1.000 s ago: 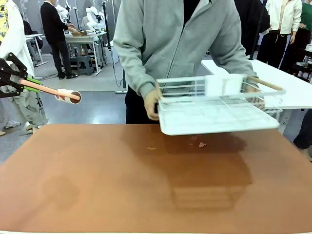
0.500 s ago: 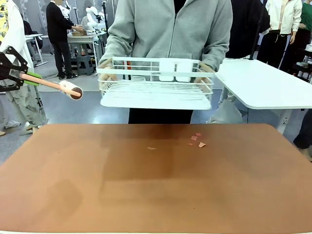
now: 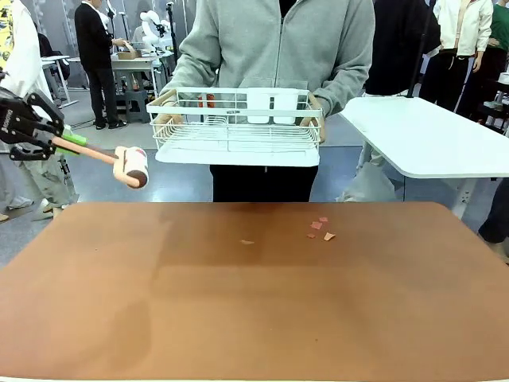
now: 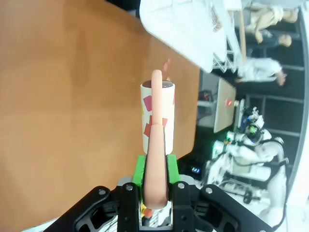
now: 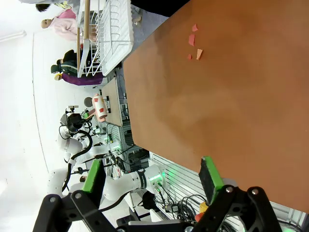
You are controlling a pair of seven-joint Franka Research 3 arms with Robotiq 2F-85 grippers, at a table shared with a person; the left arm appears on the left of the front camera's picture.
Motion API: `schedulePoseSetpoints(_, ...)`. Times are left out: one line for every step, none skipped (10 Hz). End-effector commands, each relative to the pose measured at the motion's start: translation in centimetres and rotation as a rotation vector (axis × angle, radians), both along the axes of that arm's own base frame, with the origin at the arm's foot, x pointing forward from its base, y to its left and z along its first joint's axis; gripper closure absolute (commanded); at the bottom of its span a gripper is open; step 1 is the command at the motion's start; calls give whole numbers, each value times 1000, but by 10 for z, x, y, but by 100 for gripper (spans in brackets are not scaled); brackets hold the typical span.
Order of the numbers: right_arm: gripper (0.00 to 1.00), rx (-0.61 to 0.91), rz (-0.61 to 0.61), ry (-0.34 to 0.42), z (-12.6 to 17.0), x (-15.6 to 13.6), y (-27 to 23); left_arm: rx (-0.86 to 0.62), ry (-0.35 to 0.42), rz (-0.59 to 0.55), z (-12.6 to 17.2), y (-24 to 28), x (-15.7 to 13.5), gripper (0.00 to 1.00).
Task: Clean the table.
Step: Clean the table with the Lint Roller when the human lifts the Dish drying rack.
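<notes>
The reddish-brown table [image 3: 238, 310] has small pink paper scraps [image 3: 320, 229] near its far edge and one more scrap [image 3: 247, 242] near the middle. My left gripper [image 3: 67, 142] hangs off the table's far left corner, shut on the pink handle of a lint roller [image 3: 132, 166]. The roller's head points toward the table, above its edge. In the left wrist view the roller [image 4: 157, 116] sticks out from my left gripper [image 4: 155, 166], with red bits stuck to its paper. My right gripper [image 5: 150, 175] stands open, nothing between its fingers, beside the table [image 5: 231, 106], and the scraps [image 5: 193, 42] lie far ahead.
A person in a grey hoodie stands at the far side, both hands holding a white dish rack [image 3: 235, 131] in the air above the far edge. A white-topped table [image 3: 433, 135] stands at the back right. Other people and benches are far behind.
The person has carried the dish rack from the right to the middle and lifted it higher. My left gripper has swung the roller lower and slightly right.
</notes>
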State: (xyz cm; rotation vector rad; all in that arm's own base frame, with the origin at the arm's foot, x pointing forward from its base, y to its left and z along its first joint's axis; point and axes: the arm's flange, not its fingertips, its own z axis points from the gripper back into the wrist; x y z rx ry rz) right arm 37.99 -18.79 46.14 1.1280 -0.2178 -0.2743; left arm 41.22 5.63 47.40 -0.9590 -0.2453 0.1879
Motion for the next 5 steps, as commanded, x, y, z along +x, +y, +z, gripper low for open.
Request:
schedulePoseSetpoints(0, 1, 9, -9, 3, -2, 0, 25, -20, -46, -9, -2, 17, 78)
schedulePoseSetpoints(0, 1, 9, -9, 3, -2, 0, 9, -9, -48, -20, -6, 25, 78)
schedulePoseSetpoints(0, 1, 9, -9, 3, -2, 0, 3, 8, -32, -28, -9, 31, 78)
schedulePoseSetpoints(0, 1, 9, -9, 3, -2, 0, -1, 31, 6, -28, -7, 33, 78)
schedulePoseSetpoints(0, 1, 9, -9, 3, -2, 0, 18, 25, -48, -28, -8, 20, 78)
